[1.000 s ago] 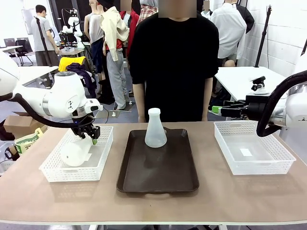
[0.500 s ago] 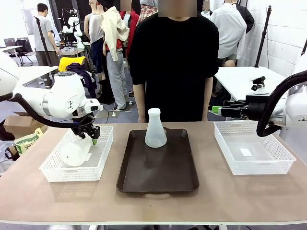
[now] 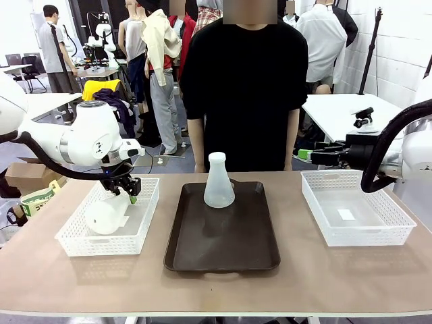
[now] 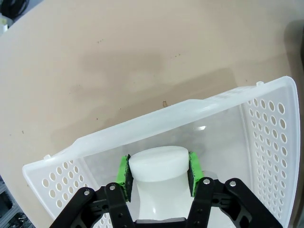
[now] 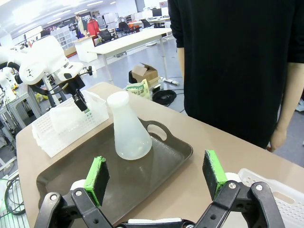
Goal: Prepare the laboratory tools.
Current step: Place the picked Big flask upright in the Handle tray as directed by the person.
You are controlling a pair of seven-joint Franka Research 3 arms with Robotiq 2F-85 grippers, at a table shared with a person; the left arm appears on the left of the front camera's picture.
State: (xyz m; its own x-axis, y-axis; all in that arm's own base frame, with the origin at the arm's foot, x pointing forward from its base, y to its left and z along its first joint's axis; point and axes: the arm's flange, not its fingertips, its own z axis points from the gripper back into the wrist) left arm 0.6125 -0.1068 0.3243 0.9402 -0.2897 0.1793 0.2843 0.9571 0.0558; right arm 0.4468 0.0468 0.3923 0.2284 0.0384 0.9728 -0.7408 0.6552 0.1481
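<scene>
Frosted flask neck pinched between left gripper pads, inside white basket

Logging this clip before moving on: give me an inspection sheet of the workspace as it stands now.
Surface: tan table, bare at the front.
Job's things: one flask upright on the dark tray; second flask tilted in the left basket, neck gripped.
Clutter: right basket with a small white slip inside.
Grippers: left gripper shut on the second flask's neck; right gripper open, holding nothing, above the table's right side.
Cables: black cable along the left arm; black hose on the right arm.
Surroundings: person in black at the far edge; other tables and people behind.
</scene>
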